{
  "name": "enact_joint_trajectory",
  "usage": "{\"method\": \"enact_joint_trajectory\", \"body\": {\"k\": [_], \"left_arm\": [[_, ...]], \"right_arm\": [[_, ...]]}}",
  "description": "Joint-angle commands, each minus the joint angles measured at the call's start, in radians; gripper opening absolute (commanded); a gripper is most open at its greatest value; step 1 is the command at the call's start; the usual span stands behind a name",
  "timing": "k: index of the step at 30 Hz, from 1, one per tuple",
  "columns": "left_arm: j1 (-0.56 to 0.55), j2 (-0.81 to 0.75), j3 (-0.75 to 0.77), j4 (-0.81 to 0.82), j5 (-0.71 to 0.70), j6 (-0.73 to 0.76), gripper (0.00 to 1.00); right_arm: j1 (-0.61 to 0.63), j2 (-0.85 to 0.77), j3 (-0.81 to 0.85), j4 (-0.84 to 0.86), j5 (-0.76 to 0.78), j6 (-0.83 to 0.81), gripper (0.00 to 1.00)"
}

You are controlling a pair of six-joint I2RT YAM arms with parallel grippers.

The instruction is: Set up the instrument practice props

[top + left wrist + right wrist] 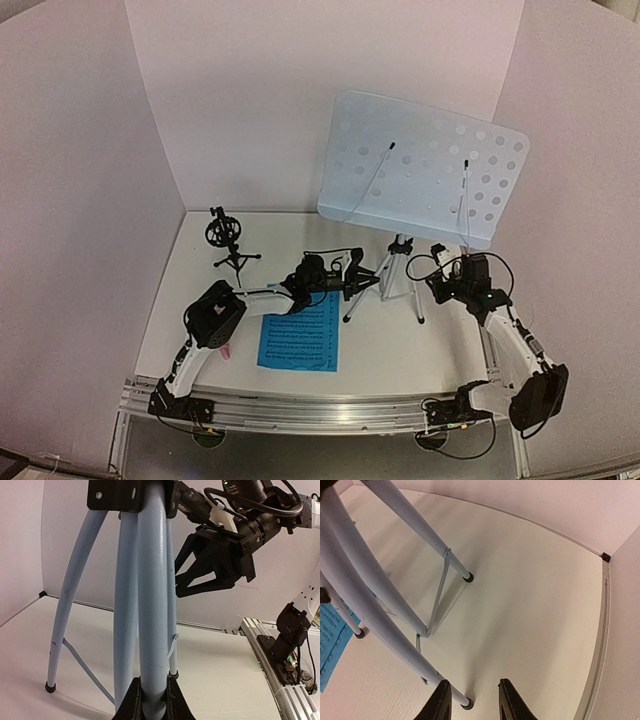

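Nearest us: the rail (320, 408) with both arm bases, along the near edge of the tabletop (430, 345). From the left we see a bit of the pink microphone (228, 350) poking out from under the left arm (215, 315), lying on the tabletop. Farther back on the left, the black tripod mic mount (229, 241) stands upright, apart from everything else. Next comes the blue sheet music page (300, 343), flat on the tabletop front centre, near the stand's left foot; we can't tell if a second page lies under it. The left end effector (152, 702) is pinched on a pale tube of the music stand (398, 270), low in the tripod; in the left wrist view both fingers (131, 705) press the tube's sides. The stand is upright mid-tabletop with its feet down. Its perforated pale desk (425, 170) sits on top, face tilted toward us, with two wire page holders (370, 185) lying across it. The right end effector (476, 702) is spread with nothing between its fingers, well above the tabletop beside the upper part of the stand's legs.
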Motion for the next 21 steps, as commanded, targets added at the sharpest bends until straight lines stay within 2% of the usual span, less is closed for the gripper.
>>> {"method": "enact_joint_trajectory", "body": {"k": [1, 9, 15, 21], "left_arm": [[0.046, 0.024, -0.022, -0.007, -0.035, 0.037, 0.00], [0.044, 0.029, -0.013, -0.032, -0.013, 0.031, 0.00], [0.040, 0.031, -0.023, -0.026, -0.020, 0.030, 0.00], [0.040, 0.025, -0.013, -0.006, -0.017, 0.046, 0.00]], "right_arm": [[-0.001, -0.049, 0.038, -0.022, 0.009, 0.066, 0.32], [-0.002, -0.094, 0.022, -0.053, -0.012, 0.098, 0.33], [-0.001, -0.116, 0.006, -0.063, -0.051, 0.123, 0.42], [-0.002, -0.110, -0.001, -0.067, -0.028, 0.134, 0.44]]}}
